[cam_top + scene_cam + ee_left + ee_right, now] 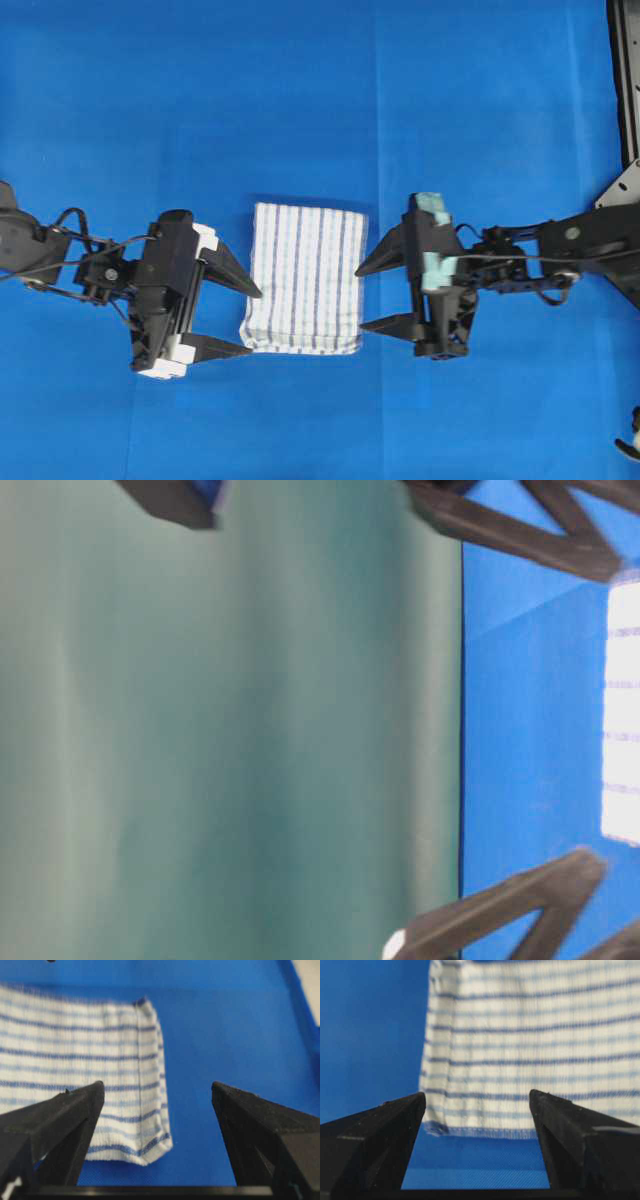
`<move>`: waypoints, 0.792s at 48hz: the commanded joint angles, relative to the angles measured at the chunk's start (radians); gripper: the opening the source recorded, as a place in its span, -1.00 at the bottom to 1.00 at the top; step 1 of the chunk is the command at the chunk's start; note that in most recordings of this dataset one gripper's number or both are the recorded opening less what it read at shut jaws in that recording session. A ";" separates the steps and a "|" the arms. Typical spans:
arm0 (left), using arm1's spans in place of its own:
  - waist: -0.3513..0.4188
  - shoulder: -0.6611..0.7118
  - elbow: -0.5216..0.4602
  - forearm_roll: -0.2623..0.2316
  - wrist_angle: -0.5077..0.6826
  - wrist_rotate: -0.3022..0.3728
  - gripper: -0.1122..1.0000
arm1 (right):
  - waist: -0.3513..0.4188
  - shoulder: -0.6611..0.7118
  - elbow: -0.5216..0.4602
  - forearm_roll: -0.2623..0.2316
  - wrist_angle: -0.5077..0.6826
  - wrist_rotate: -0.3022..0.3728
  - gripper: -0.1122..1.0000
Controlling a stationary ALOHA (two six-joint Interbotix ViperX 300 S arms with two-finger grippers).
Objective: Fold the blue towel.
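The blue towel [305,277], white with thin blue stripes, lies folded into a small rectangle at the middle of the blue table cover. My left gripper [252,319] stands open just left of it, nothing between its fingers. My right gripper [360,297] is open just right of the towel, also holding nothing. In the left wrist view the towel [85,1065] lies ahead and to the left, one corner between the open fingers of my left gripper [157,1090]. In the right wrist view the towel's [535,1045] near edge lies just beyond the open fingertips of my right gripper [477,1099].
The blue table cover [300,100] spreads all around. A black frame edge [625,80] runs down the far right. The table-level view is mostly a blurred grey-green surface [230,730], with black finger parts [520,910] at its right.
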 commanded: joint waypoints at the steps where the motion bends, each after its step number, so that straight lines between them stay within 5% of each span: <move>1: 0.011 -0.072 -0.008 0.005 0.031 0.015 0.68 | -0.014 -0.083 0.002 -0.008 0.012 -0.020 0.77; 21: 0.072 -0.356 0.069 0.005 0.143 0.141 0.66 | -0.127 -0.459 0.115 -0.017 0.127 -0.192 0.77; 38: 0.117 -0.640 0.258 0.006 0.138 0.155 0.65 | -0.195 -0.804 0.258 -0.060 0.244 -0.216 0.76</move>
